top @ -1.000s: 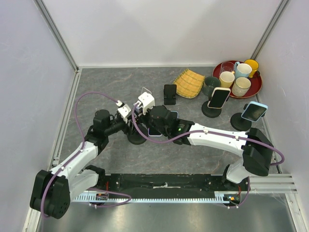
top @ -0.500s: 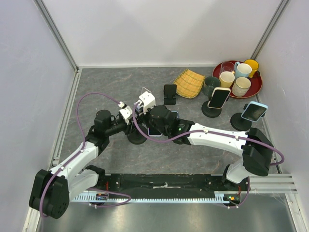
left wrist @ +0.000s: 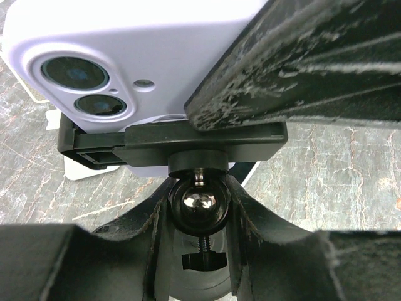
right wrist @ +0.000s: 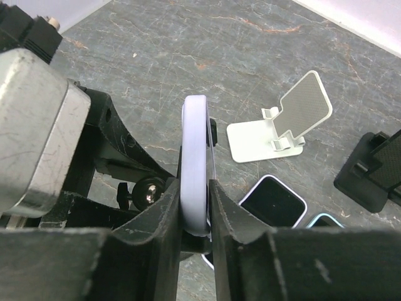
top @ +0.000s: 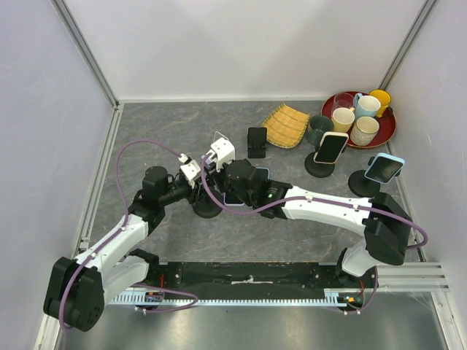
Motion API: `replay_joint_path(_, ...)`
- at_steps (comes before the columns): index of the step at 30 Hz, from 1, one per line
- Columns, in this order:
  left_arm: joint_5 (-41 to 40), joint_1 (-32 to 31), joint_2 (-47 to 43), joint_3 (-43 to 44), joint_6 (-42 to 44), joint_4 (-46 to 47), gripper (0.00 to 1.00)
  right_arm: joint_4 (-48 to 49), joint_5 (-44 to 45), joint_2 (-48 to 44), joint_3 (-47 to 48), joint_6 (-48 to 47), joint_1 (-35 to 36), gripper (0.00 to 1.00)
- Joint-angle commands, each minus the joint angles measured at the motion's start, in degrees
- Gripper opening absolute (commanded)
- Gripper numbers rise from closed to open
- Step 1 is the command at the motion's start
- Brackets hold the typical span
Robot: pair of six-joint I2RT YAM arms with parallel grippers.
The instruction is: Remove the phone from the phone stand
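Phone (right wrist: 195, 163) over grey marbled table (top: 168, 124)

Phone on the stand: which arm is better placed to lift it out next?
Right, probably: the right fingers pinch the phone front and back, while the left fingers clasp the phone stand at its ball joint, bracing it.
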Motion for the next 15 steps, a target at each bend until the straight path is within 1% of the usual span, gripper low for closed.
replay_joint_path(1, 0.56, -0.80, -1.89, 0.27, 3.22, 3.05, 0.02, 2.55, 1.81, 1.80, 0.86, 3.12, 0.34, 0.35)
replay_joint_path(4, 0.56, -0.97, -1.89, 0.27, 3.31, 2.96, 0.02, 3.52, 1.81, 2.33, 0.77, 3.21, 0.34, 0.38)
replay_joint_path(6, 0.83, -1.06, -1.98, 0.36, 3.22, 2.96, 0.02, 4.22, 1.46, 2.77, 0.95, 3.21, 0.34, 0.38)
replay_joint_path(9, 0.83, -1.06, -1.54, 0.45, 3.14, 2.70, 0.02, 4.84, 1.02, 2.86, 0.95, 3.12, 0.25, 0.34)
replay_joint_path(12, 1.27, -1.15, -1.36, 0.54, 2.96, 2.70, 0.02, 5.54, 0.93, 2.42, 0.69, 2.77, 0.25, 0.24)
replay_joint_path(13, 1.27, -1.15, -1.27, 0.71, 3.05, 2.70, 0.02, 5.72, 1.02, 2.33, 0.60, 2.68, 0.25, 0.17)
replay_joint_path(15, 1.79, -1.15, -1.27, 0.80, 2.87, 2.52, 0.02, 6.33, 0.94, 1.80, 0.34, 2.59, -0.01, 0.09)
